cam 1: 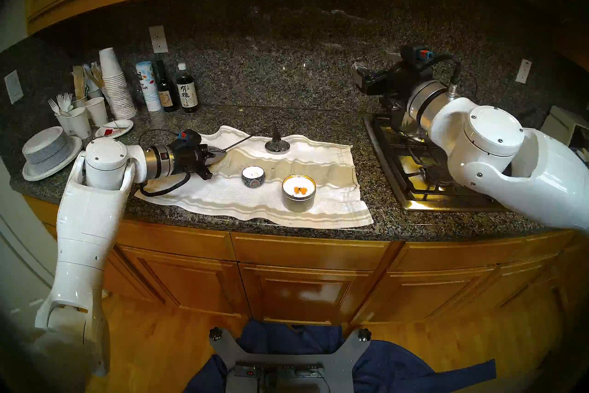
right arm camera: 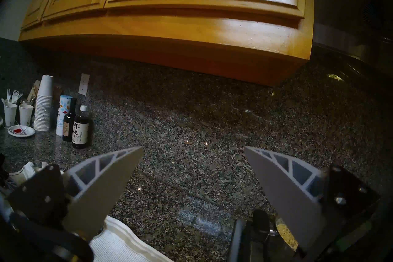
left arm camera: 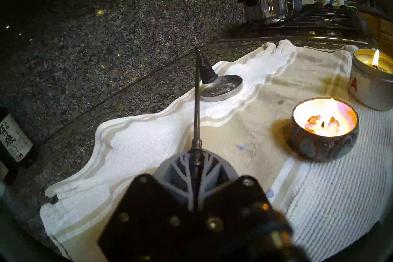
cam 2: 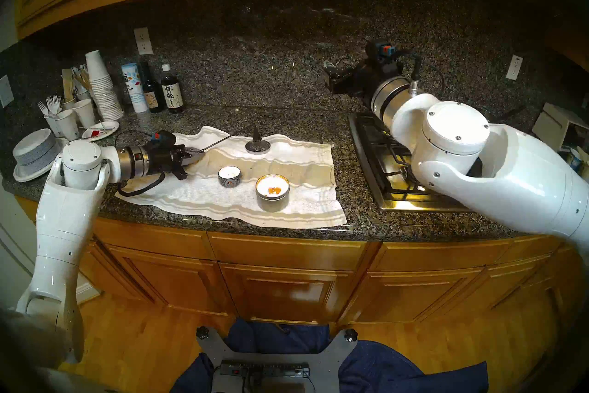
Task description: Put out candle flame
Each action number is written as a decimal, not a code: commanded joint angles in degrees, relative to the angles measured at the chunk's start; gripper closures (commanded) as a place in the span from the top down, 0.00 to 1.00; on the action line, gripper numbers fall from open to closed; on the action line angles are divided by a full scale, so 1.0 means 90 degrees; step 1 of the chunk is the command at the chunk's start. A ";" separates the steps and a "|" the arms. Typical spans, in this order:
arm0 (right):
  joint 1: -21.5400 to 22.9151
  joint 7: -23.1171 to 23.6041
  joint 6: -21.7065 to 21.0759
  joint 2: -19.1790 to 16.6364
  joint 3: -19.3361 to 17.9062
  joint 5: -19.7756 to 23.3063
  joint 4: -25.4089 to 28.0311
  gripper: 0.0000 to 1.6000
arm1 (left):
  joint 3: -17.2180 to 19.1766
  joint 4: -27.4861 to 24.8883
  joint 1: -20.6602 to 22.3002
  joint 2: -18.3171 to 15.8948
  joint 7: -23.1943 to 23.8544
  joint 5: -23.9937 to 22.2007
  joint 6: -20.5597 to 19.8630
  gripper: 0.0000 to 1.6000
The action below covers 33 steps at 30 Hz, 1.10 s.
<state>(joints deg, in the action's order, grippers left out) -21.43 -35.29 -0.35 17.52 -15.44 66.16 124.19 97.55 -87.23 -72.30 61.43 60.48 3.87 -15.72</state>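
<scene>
Left wrist view shows the left gripper (left arm camera: 196,167) clamped tight on the handle end of a candle snuffer (left arm camera: 197,104), the thin dark rod running straight toward 12 o'clock from the grey fingers (left arm camera: 176,172). A separate black cone (left arm camera: 207,71) sits beyond the rod's far end, standing point up on a round metal lid (left arm camera: 222,88) that lies on the white towel (left arm camera: 131,148). At 3 o'clock from the gripper stands a small patterned candle bowl (left arm camera: 324,142), its flame lit and the wax glowing; past it, at about 2 o'clock, a silver tin candle (left arm camera: 370,87) also burns with a tall flame. Both candles stand apart from the snuffer and from each other. In the head view the left gripper (cam 1: 220,156) lies low over the towel's left edge, with the patterned candle bowl (cam 1: 253,177) at 4 o'clock from it and the silver tin candle (cam 1: 299,194) farther the same way. The right gripper (right arm camera: 192,172) hangs above the counter (right arm camera: 191,127) near the stove (cam 1: 414,172), its jaws spread wide with nothing between them, well apart from both candles.
</scene>
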 commanded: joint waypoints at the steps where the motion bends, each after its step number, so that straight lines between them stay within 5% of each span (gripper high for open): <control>1: 0.0174 -0.0039 0.0081 -0.0006 -0.0173 -0.0056 0.0011 1.00 | 0.0071 -0.0023 0.0156 0.0025 -0.0033 -0.0078 0.0231 0.07; 5: 0.0181 -0.0051 0.0072 -0.0011 -0.0173 -0.0053 0.0025 1.00 | -0.0007 0.0043 0.0185 0.0070 0.0004 -0.0104 0.0324 0.00; 12: 0.0185 -0.0073 0.0066 -0.0028 -0.0173 -0.0051 0.0046 1.00 | -0.0093 0.0094 0.0242 0.0078 0.0024 -0.0062 0.0368 0.02; 24: 0.0180 -0.0065 0.0101 -0.0030 -0.0167 -0.0054 0.0027 1.00 | -0.0172 0.0171 0.0290 0.0014 0.0056 0.0030 0.0401 0.41; 33: 0.0183 -0.0065 0.0110 -0.0026 -0.0165 -0.0053 0.0012 1.00 | -0.0235 0.0212 0.0397 0.0000 0.0102 0.0037 0.0427 0.43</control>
<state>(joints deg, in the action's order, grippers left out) -21.40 -35.84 -0.14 17.28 -15.32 66.15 124.51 95.52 -84.47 -71.85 61.60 61.26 4.39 -12.32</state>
